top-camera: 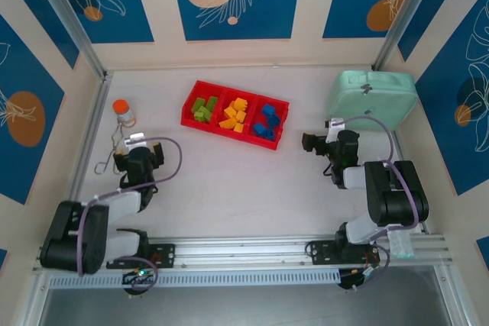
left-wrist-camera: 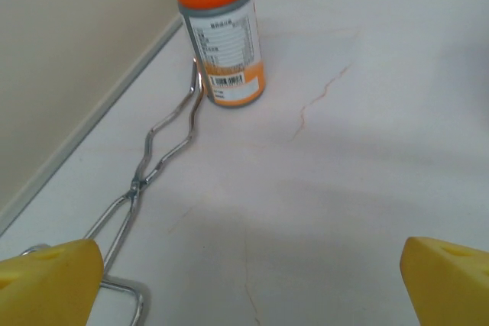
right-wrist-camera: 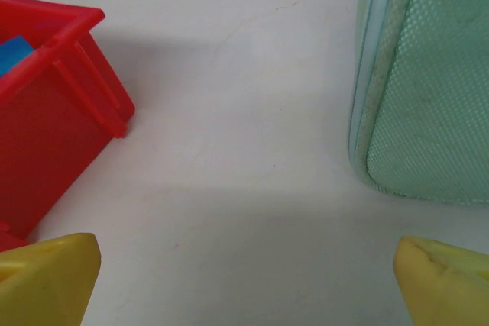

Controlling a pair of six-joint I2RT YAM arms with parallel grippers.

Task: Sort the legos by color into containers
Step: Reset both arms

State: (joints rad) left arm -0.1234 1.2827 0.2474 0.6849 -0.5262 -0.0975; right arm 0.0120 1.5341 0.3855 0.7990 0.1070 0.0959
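The long red tray lies at the back middle of the table. Its left compartment holds olive-green legos, the middle one orange-yellow legos, the right one blue legos. My left gripper hovers at the left, open and empty, its yellow fingertips wide apart over bare table. My right gripper sits open and empty to the right of the tray, between the tray's corner and the mint-green case. A blue lego peeks over the tray wall.
A mint-green rounded case stands at the back right, close to my right fingers. An orange-capped bottle stands at the left, with metal tongs lying from it toward my left gripper. Side walls border the table.
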